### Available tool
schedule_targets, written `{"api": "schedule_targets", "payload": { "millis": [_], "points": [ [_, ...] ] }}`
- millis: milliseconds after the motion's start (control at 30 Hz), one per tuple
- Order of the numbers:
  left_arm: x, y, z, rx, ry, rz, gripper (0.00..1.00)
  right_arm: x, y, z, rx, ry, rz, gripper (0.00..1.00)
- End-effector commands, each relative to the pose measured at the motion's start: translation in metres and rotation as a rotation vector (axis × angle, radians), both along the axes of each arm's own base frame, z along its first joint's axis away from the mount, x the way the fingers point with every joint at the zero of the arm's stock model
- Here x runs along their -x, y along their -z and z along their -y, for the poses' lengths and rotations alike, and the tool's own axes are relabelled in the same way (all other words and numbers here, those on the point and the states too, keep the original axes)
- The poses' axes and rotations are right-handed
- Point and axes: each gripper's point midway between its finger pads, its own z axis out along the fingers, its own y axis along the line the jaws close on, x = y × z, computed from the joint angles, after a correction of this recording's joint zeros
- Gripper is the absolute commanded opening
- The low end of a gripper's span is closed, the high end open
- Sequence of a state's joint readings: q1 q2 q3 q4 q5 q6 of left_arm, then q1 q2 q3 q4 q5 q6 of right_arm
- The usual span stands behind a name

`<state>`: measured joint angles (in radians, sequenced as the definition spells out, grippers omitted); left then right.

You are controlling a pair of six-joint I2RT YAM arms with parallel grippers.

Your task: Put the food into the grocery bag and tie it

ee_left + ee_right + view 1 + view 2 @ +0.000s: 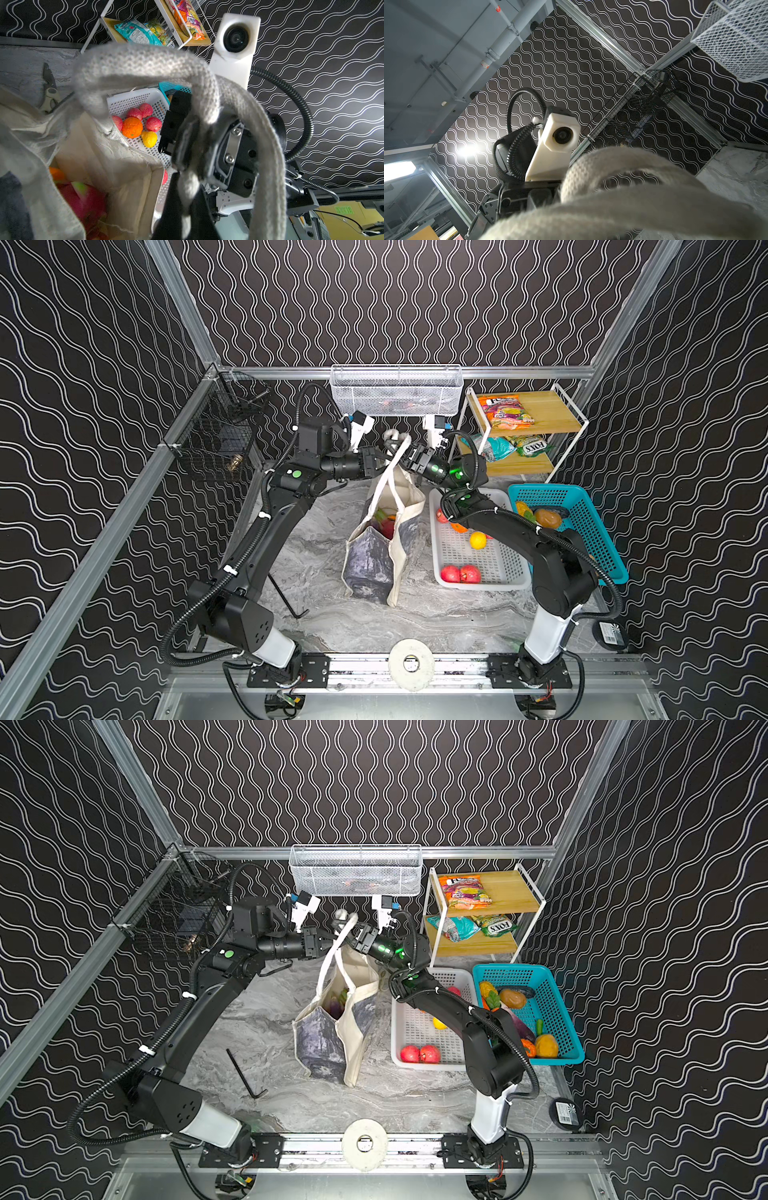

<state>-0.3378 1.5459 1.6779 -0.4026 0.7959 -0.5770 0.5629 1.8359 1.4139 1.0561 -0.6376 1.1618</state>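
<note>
The grey marbled surface carries the cream canvas grocery bag with a dark marbled panel. The bag stands upright in the middle with its mouth open. A pink dragon fruit lies inside, so packing has begun but looks unfinished. Red apples lie in the white perforated plastic basket beside it, vegetables in the teal plastic basket, and shiny snack packets on the wooden shelf rack. No knot is tied yet; the cream loop handles are drawn up above the bag. The left gripper has its jaws clenched, apparently on one strap. The right gripper, just beside it, has its jaws clamped on the handles too.
</note>
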Motion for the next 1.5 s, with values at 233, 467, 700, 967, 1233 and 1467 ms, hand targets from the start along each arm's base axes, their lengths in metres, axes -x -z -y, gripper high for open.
{"api": "schedule_targets", "payload": {
  "millis": [233,467,700,967,1233,1467],
  "points": [
    [0.002,-0.011,-0.006,0.008,-0.04,0.041,0.0,0.014,0.013,0.011,0.115,0.033,0.041,0.4],
    [0.012,-0.022,-0.002,0.056,0.012,0.045,0.0,0.015,0.03,0.022,0.252,0.104,0.042,0.5],
    [0.018,-0.026,0.011,0.068,0.067,0.044,0.0,0.008,0.029,0.027,0.39,0.165,0.054,0.55],
    [0.024,-0.035,0.03,0.098,0.123,0.053,0.0,0.003,0.037,0.049,0.574,0.251,0.053,0.61],
    [0.025,-0.049,0.034,0.155,0.148,0.066,0.0,0.008,0.057,0.073,0.638,0.289,0.033,0.73],
    [0.026,-0.052,0.037,0.178,0.168,0.064,0.0,0.007,0.067,0.087,0.673,0.319,0.03,0.84]
  ]
}}
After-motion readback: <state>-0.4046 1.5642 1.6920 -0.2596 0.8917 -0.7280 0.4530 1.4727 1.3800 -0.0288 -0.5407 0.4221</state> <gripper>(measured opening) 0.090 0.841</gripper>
